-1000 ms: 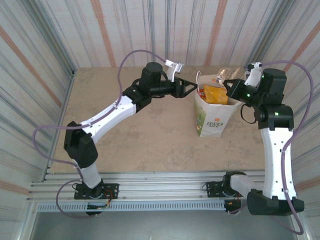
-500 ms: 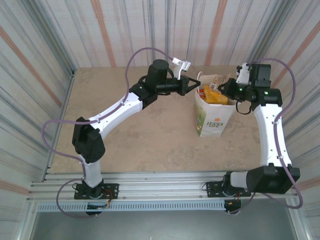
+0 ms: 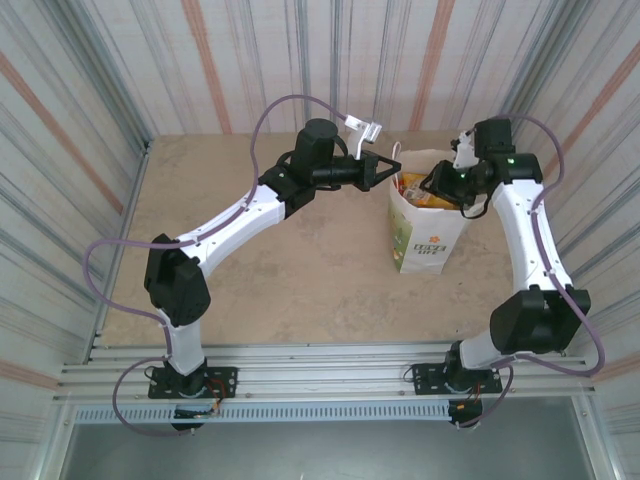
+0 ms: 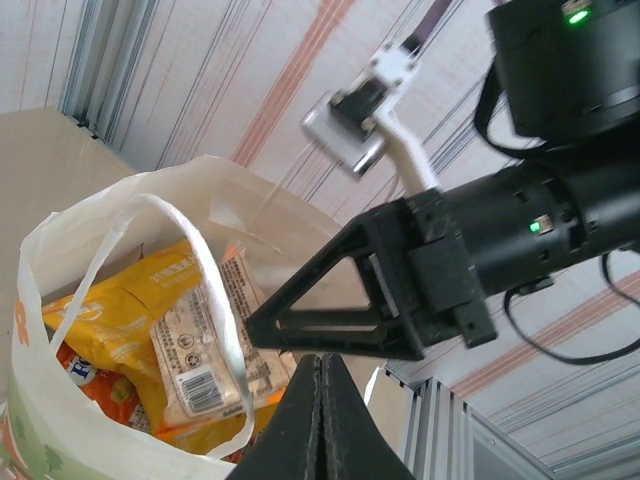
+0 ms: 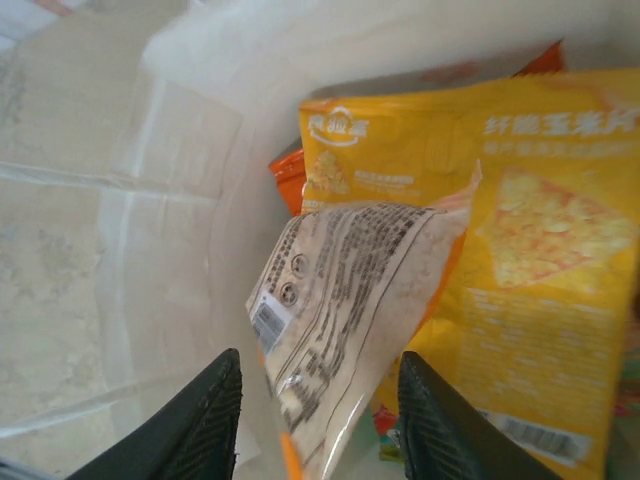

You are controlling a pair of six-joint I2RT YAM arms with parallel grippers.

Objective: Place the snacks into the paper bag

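Observation:
The white paper bag stands upright at the back right of the table, with snacks inside. My right gripper is open in the bag's mouth. In the right wrist view its fingers stand wide apart on either side of a beige printed packet, which leans on a yellow packet, with an orange packet behind. My left gripper is shut with nothing in it, its tip at the bag's left rim. The left wrist view has that shut gripper over the bag and its white handle.
Corrugated striped walls close in the table at the back and both sides. The right arm's black fingers and wrist camera hang close in front of my left gripper. An aluminium rail runs along the near edge.
The right arm has reached left and lowered its gripper into the bag's mouth, and the beige packet now rests inside. The left arm shifted slightly right early on, then held still.

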